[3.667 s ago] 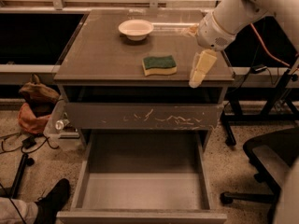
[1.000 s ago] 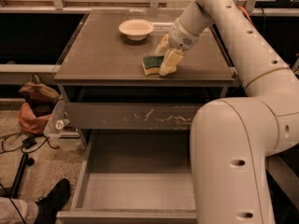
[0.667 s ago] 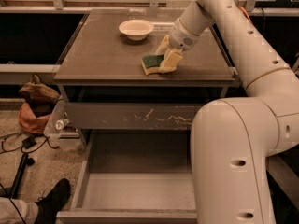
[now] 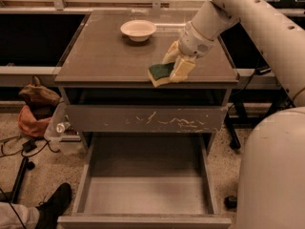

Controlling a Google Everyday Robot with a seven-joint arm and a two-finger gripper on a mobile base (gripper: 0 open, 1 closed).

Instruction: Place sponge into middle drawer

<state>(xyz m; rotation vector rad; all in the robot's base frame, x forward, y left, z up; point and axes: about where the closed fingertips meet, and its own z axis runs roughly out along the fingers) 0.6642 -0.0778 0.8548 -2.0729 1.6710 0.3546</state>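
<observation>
The sponge (image 4: 159,73), dark green on top with a pale yellow body, is at the front edge of the cabinet top (image 4: 105,56), right of centre and slightly tilted. My gripper (image 4: 175,65) comes down from the upper right, and its pale fingers (image 4: 183,68) are closed on the sponge's right end. The middle drawer (image 4: 147,194) is pulled open below, with a plain grey floor and nothing in it. It lies directly under and in front of the sponge.
A white bowl (image 4: 138,29) stands at the back of the cabinet top. A closed drawer front (image 4: 147,119) with white scratches sits above the open drawer. A brown and orange bag (image 4: 34,106) and a dark shoe (image 4: 53,203) are on the floor at left. My white body (image 4: 271,175) fills the right.
The gripper has gone from beside the sponge to gripping it. In the last second, the sponge has shifted slightly toward the front edge and to the right.
</observation>
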